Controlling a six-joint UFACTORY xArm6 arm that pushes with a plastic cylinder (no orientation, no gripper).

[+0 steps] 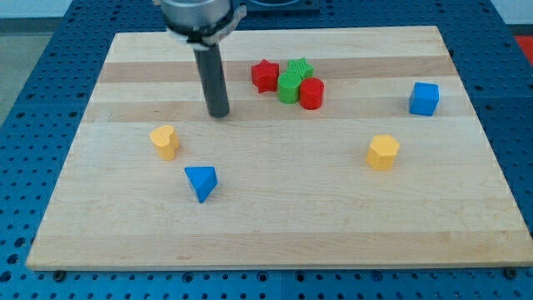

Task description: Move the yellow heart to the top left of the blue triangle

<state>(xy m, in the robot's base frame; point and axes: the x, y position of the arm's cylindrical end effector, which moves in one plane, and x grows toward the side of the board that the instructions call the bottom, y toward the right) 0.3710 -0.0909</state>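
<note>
One yellow heart sits toward the view's left on the wooden board, just up-left of the blue triangle — near it, not touching. My tip is up-right of the heart, apart from every block; it's a bare rod, no hand to open or close. Further right: red star, green star, green cylinder and red cylinder clustered, a yellow hexagon, blue cube.
</note>
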